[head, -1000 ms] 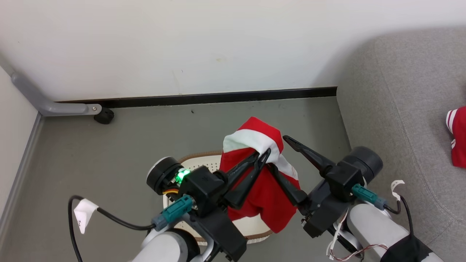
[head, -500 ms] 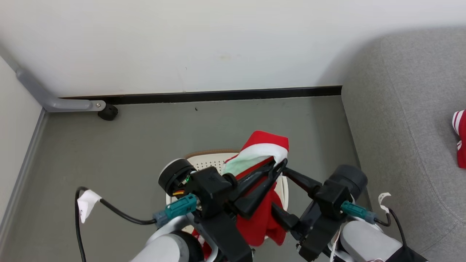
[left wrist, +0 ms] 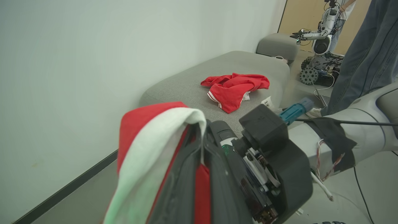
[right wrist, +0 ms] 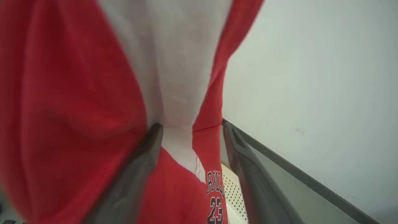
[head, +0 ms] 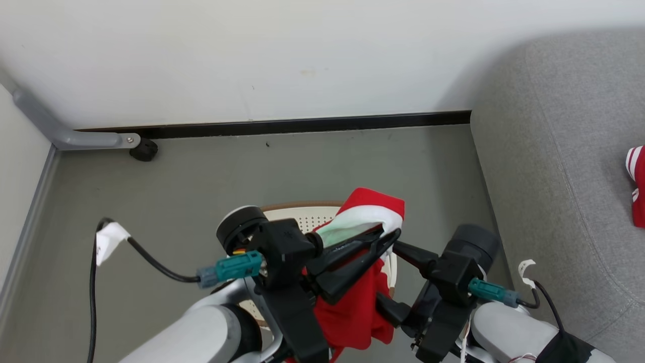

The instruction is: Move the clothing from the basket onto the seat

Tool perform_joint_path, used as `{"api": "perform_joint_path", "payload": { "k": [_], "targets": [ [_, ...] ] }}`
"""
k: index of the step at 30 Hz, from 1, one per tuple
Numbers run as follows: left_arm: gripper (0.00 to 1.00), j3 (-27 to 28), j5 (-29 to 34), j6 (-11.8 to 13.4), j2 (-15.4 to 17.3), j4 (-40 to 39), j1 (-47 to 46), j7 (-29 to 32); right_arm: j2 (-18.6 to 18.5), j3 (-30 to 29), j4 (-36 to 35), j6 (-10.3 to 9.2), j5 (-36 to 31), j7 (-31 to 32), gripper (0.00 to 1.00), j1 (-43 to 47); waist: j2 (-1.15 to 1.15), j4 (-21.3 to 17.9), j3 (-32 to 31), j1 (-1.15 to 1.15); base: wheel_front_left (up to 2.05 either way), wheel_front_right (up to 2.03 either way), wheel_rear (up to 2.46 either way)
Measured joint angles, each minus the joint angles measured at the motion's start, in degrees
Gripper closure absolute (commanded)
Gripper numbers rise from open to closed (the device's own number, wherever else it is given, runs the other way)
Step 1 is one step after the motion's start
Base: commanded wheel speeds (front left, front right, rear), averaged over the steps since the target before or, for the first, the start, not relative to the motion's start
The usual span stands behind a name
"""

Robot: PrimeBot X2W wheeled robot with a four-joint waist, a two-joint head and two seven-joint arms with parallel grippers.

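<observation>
My left gripper (head: 389, 236) is shut on a red jersey (head: 352, 307) with a white panel, which hangs above the cream basket (head: 302, 214). Its pinched fold (left wrist: 155, 137) drapes over the left fingers (left wrist: 189, 174). My right gripper (head: 388, 272) is open beside it. In the right wrist view the two right fingers (right wrist: 146, 155) straddle the hanging jersey (right wrist: 183, 186), printed "BULLS 23", without closing on it. The grey seat (head: 554, 151) is at the right, and another red garment (left wrist: 236, 88) lies on it, its edge (head: 637, 186) at the head view's right border.
A white wall with a black skirting (head: 302, 126) runs behind the basket, above grey floor. A grey frame leg with a black foot (head: 143, 149) stands at the left. A person's leg in jeans (left wrist: 367, 53) and another robot (left wrist: 323, 46) are beyond the seat.
The left gripper has stayed at about the same height with the jersey still pinched. The right gripper has closed in on the hanging cloth, its fingers still apart. The camera has shifted slightly.
</observation>
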Motion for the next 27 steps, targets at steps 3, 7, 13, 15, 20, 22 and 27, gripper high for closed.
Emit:
{"api": "perform_joint_path", "payload": {
  "k": [3,7,13,15,20,22,27],
  "targets": [
    [1.0,-1.12,-2.47,0.01,1.43,0.05,-1.82,-0.15,-0.65,1.25,-0.44,0.0,0.85,0.0,0.0,-1.24,0.0,-0.26,0.33,0.0,0.0,0.0,0.0],
    [1.0,-4.02,-5.09,0.01,2.53,-0.29,-3.5,-1.1,-1.13,2.7,-1.14,0.0,1.59,0.0,0.51,-2.91,0.0,-0.63,0.71,0.0,0.0,0.0,0.0],
    [1.0,-7.48,-8.46,0.01,3.94,-1.33,-5.48,-2.34,-1.79,5.65,-2.31,0.0,3.34,-0.01,0.84,-4.05,0.0,-1.17,1.19,0.0,0.0,0.0,0.0],
    [1.0,-8.03,-9.22,0.01,4.36,-1.33,-6.14,-2.81,-1.92,6.32,-2.6,0.0,3.57,0.0,1.0,-4.4,0.0,-1.34,1.33,0.0,0.0,0.0,0.0],
    [1.0,-8.7,-9.92,0.0,5.33,-0.68,-7.3,-4.38,-2.2,7.5,-2.89,0.0,4.87,0.0,1.0,-4.88,0.0,-1.82,1.65,0.0,0.0,0.0,0.0],
    [1.0,-8.44,-9.92,0.0,5.71,0.32,-7.6,-5.19,-2.26,7.59,-2.98,0.0,5.34,0.0,1.0,-5.12,0.0,-2.03,1.76,0.0,0.0,0.0,0.0],
    [1.0,-6.54,-9.9,0.0,7.28,3.3,-7.5,-7.86,-2.41,6.78,-2.55,0.0,6.99,0.0,1.0,-5.1,0.0,-2.71,1.96,0.0,0.0,0.0,0.0]
  ]
}}
